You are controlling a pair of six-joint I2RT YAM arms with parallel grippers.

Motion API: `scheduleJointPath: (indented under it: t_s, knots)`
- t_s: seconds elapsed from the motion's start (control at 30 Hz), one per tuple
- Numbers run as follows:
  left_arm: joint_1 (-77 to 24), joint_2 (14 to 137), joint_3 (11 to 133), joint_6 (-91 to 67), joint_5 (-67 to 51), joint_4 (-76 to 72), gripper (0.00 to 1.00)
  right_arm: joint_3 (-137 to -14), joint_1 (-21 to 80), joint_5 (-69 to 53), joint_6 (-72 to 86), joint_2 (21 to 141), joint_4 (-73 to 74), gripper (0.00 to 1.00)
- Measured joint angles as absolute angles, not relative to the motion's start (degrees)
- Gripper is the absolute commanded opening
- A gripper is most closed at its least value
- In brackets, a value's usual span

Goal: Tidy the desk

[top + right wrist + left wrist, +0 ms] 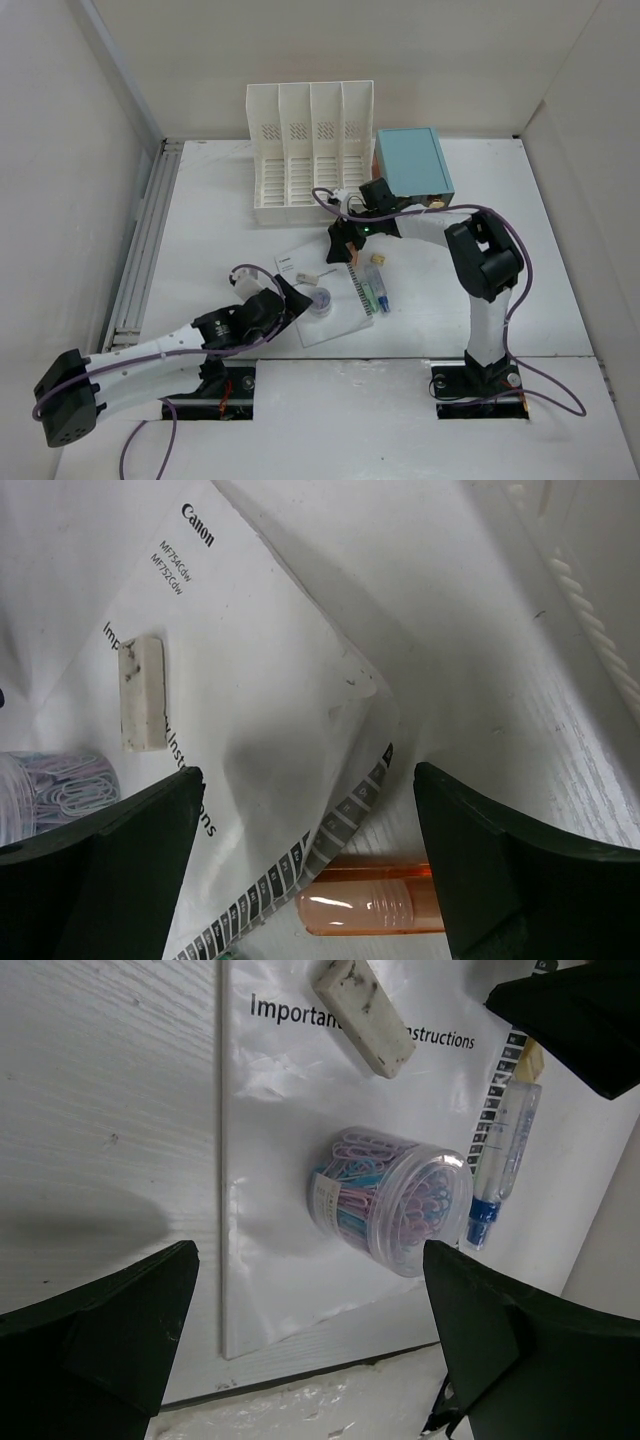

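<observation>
On the white desk [210,230] lies a plastic-wrapped instruction booklet [335,310]. A clear jar of pastel paper clips [390,1200] and a dirty white eraser [362,1015] rest on it. My left gripper [310,1300] hovers open just short of the jar, holding nothing. My right gripper [305,810] is open over the booklet's [260,700] curled corner, above an orange tube [370,905] that lies partly under that corner. A clear tube with a blue cap [503,1160] lies along the booklet's right edge.
A white slotted file rack [310,150] stands at the back, with a teal-topped drawer box [412,162] to its right. Grey rails [145,240] run along the desk's left edge. A small cream object [378,258] sits near the blue-capped tube [377,290].
</observation>
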State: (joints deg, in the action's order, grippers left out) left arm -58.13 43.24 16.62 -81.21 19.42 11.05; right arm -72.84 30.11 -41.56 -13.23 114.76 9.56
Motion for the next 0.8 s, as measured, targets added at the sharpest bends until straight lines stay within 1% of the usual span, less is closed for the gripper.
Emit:
scheduleJointPath:
  t_s: [0.03,0.07,0.13,0.17,0.27,0.3,0.33,0.37,0.4,0.43,0.67,0.8]
  knots:
    - [-58.13,43.55,16.62,-81.23,19.03,10.66,0.93,-72.84,30.13,-41.58,-13.26,114.8,9.54,0.87]
    - [-58.13,43.79,16.62,-81.21,18.68,10.28,0.93,-72.84,30.13,-41.8,-13.28,114.85,9.54,0.8]
    - [-58.13,44.31,16.62,-81.17,18.11,9.58,0.93,-72.84,30.13,-42.5,-13.23,115.24,9.82,0.7]
    - [-58.13,44.58,16.62,-81.14,17.96,9.37,0.93,-72.86,30.15,-43.18,-13.28,115.5,9.89,0.6]
    - [-58.13,45.21,16.71,-80.9,17.67,9.15,0.93,-73.38,30.46,-44.53,-13.89,116.53,11.14,0.4]
    - [-58.13,45.52,16.84,-80.79,17.58,9.15,0.93,-73.78,30.52,-44.99,-14.15,116.95,11.62,0.23]
    - [-58.13,45.84,16.99,-80.62,17.54,9.04,0.93,-74.11,30.59,-45.74,-14.11,117.38,12.08,0.15]
    - [-58.13,46.17,17.17,-80.58,17.52,8.93,0.93,-74.32,30.7,-46.44,-14.15,117.62,12.62,0.1]
    - [-58.13,46.52,17.34,-80.4,17.5,8.86,0.93,-74.54,30.76,-46.94,-14.15,117.78,12.99,0.01]
    - [-58.13,46.92,17.52,-80.23,17.39,8.67,0.93,-74.72,30.85,-47.27,-14.17,117.82,13.32,0.0]
    - [-58.13,49.39,18.04,-79.55,16.4,7.35,0.93,-76.12,30.83,-47.31,-14.61,117.89,16.32,0.0]
    - [-58.13,49.78,18.48,-79.13,15.94,7.01,0.93,-77.71,30.7,-44.25,-14.59,117.25,18.87,0.0]
